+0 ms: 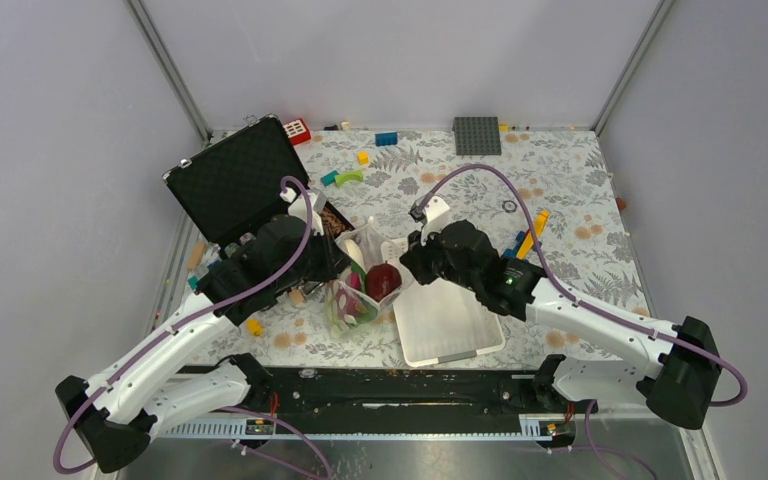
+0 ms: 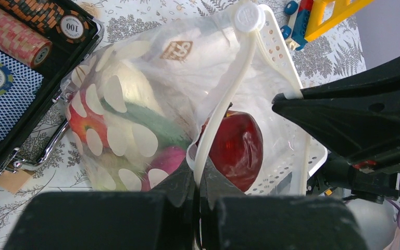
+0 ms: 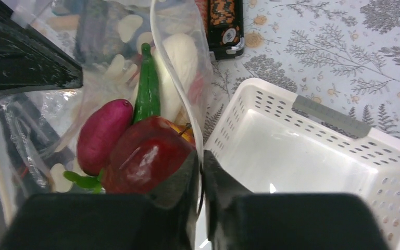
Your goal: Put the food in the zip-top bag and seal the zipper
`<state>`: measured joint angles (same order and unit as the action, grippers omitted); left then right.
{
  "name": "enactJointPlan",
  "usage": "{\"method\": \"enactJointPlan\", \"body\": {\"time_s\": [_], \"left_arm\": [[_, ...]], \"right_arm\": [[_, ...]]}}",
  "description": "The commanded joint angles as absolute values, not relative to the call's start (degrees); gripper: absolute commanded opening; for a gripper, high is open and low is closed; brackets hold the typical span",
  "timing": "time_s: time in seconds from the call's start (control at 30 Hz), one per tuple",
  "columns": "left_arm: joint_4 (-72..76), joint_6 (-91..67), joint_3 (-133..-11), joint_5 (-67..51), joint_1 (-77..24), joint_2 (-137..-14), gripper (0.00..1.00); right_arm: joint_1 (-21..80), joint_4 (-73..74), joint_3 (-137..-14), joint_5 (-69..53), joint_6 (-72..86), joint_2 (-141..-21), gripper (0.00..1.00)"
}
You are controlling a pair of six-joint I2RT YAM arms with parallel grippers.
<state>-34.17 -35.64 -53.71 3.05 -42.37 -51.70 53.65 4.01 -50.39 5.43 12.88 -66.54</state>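
Bag mouth pinched from 2 sides, bulb riding high.
The zip-top bag, loaded with food, is held just left of the white basket. Its zipper is clamped by the closed left hand, and its rim by the closed right hand. The dark-red bulb may be caught in the seal or squeezed out.
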Motion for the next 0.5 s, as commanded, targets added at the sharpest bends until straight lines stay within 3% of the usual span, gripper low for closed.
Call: {"method": "enactJointPlan", "body": {"time_s": [0.0, 0.23, 0.37, 0.47], "left_arm": [[-31.10, -35.12, -53.35, 0.28, -42.13, -50.94, 0.00], [-30.03, -34.49, -53.48, -1.45, -42.10, -51.76, 0.04], [-28.44, -33.75, -53.22, -4.41, -42.12, -51.97, 0.18], [-27.23, -33.33, -52.97, -5.99, -42.11, -51.47, 0.35]], "right_arm": [[54.05, -1.30, -53.73, 2.32, 11.82, -66.95, 0.03], [54.08, -4.73, -53.62, -3.56, 14.13, -67.25, 0.00], [54.05, -6.08, -53.02, -2.29, 18.93, -66.76, 0.00], [54.08, -9.42, -51.76, -1.49, 25.67, -66.44, 0.00]]}}
